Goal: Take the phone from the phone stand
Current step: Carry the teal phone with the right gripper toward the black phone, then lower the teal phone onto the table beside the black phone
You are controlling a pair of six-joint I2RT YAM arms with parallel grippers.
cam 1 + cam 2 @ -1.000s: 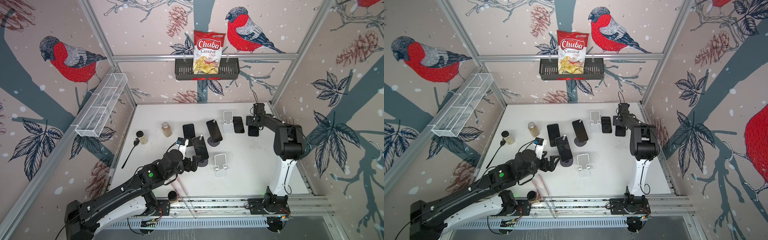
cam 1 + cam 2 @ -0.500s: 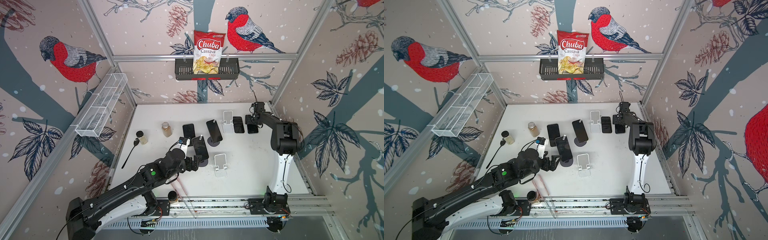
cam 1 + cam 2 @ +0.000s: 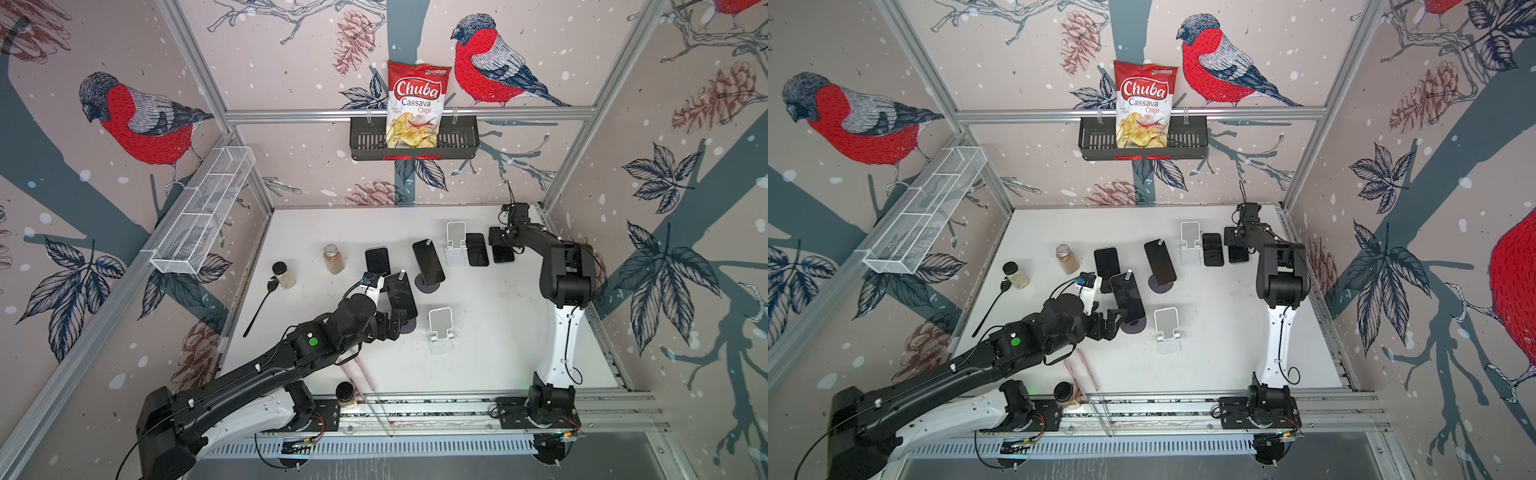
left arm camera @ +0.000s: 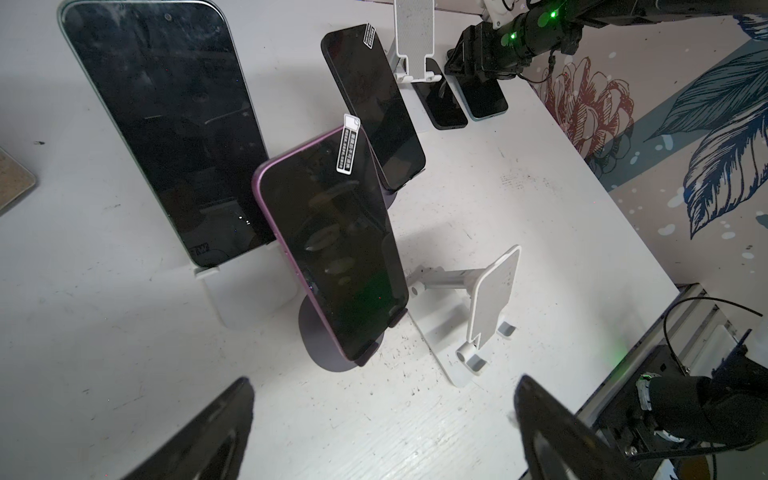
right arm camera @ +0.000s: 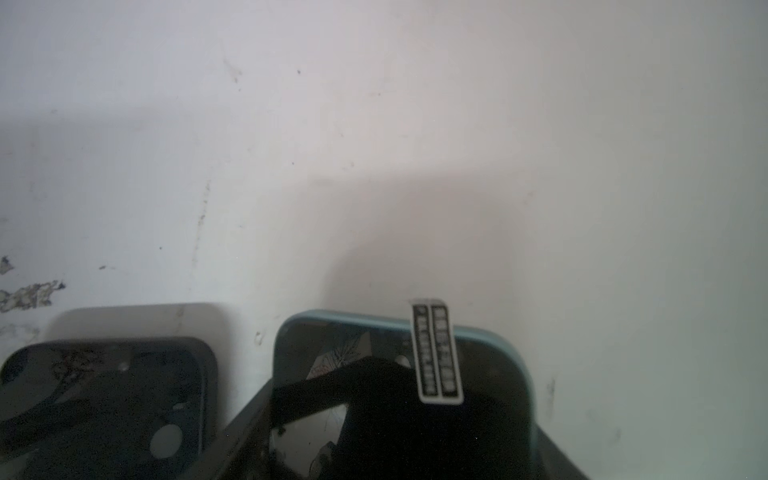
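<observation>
Glossy black glass on the phone (image 4: 332, 249); matt white plastic white stand (image 4: 494, 291); scuffed matt bench (image 4: 519, 199); shiny foil chip bag (image 3: 417, 104).

The 2 top views share my whole table (image 3: 498, 324), seen from high in front. My left wrist camera faces the purple phone (image 4: 332, 249) closely; my right nearly touches the blue-edged phone (image 5: 353, 345).

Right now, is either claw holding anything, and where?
Right gripper seems to grip the blue-edged phone by its side edges; left gripper is open, empty.
</observation>
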